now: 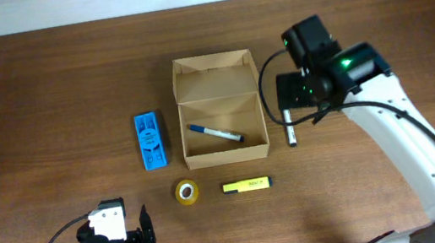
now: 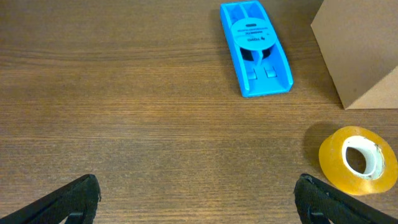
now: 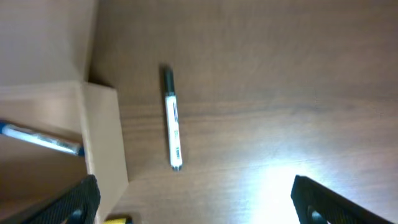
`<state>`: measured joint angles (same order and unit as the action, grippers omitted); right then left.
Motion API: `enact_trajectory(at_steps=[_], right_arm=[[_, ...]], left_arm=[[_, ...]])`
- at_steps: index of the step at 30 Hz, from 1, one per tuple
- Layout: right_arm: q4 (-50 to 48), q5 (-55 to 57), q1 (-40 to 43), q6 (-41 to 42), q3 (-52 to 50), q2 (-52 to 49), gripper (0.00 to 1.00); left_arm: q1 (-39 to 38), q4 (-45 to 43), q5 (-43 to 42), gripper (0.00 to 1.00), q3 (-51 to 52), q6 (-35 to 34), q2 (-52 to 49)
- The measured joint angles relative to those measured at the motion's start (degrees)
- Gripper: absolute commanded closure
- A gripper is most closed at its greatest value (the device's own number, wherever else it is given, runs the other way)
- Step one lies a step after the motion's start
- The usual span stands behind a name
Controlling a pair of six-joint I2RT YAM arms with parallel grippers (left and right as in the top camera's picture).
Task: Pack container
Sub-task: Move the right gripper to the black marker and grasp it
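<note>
The container (image 1: 214, 69) is a tan cardboard box, open, with its flap lid folded back. A blue pen (image 1: 215, 133) lies inside it. A white pen with a black cap (image 1: 290, 128) lies on the table just right of the box. My right gripper (image 1: 304, 96) hovers above that pen, open and empty. In the right wrist view the white pen (image 3: 172, 124) lies between the open jaws (image 3: 196, 202) and ahead of them, with the box wall (image 3: 102, 137) at the left. My left gripper (image 1: 119, 240) is open and empty at the front left.
A flat blue plastic object (image 1: 149, 141) lies left of the box. A yellow tape roll (image 1: 186, 192) and a yellow highlighter (image 1: 246, 186) lie in front of the box. The left wrist view shows the blue object (image 2: 256, 50), the tape (image 2: 357, 158) and a box corner (image 2: 360, 50).
</note>
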<state>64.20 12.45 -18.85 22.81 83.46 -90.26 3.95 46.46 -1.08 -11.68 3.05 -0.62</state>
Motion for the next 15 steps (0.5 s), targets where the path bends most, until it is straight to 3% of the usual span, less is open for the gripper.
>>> enact_trajectory(at_steps=[8,15], right_arm=[[-14.23,-3.8,0.87,1.27,-16.87,-0.5,0.07],[-19.98,-4.24,0.87,1.18,-19.89,-1.88,0.08]], left_arm=[[0.0,0.0,0.0,0.0,0.0,0.0,0.0],[0.0,0.0,0.0,0.01,0.0,0.0,0.0]])
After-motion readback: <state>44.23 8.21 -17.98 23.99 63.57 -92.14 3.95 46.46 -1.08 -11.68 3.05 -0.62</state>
